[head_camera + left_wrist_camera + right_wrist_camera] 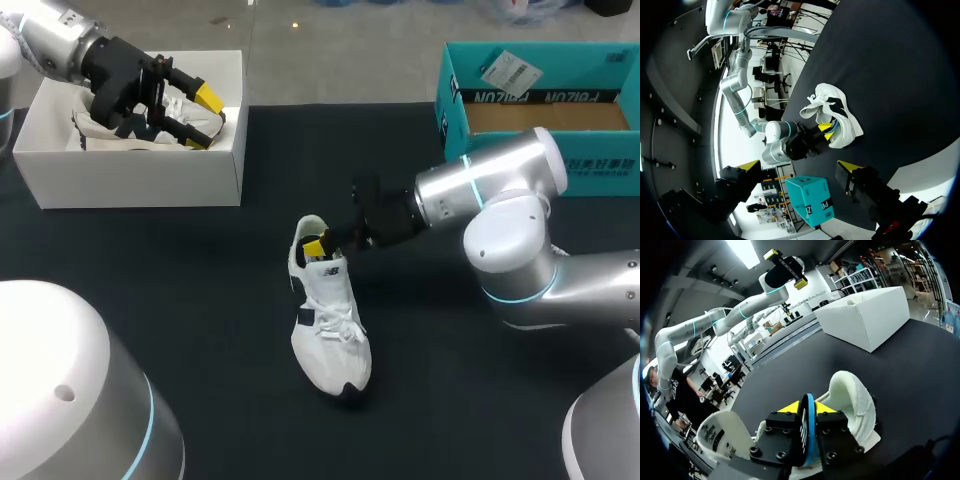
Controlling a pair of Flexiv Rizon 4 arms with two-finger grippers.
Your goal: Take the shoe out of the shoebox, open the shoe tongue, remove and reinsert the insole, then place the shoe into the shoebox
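The white shoe (330, 320) stands on its sole on the dark worktop (200, 300), outside both boxes. Its laces face up, its toe points to the near edge and its heel points away.

The right tool (807, 407) sits at the heel opening. Its two yellow tips are drawn close together on a thin, blue-edged insole (809, 422), which stands on edge between them and is pinched from both sides. Just ahead of the fingers, the padded white heel collar curves around the mouth of the shoe. In the head view the right arm comes in low across the worktop from the right, and its tool touches the back of the shoe.

The left tool (205, 118) hangs over the white shoebox (140, 180) at the far left corner, well apart from the shoe. Its fingers are spread wide and hold nothing. Something white with dark patches lies inside that box, but the tool covers too much of it to say what it is.

A teal box (455, 115) stands open at the far right of the worktop, behind the right arm. Its bare cardboard floor is showing.
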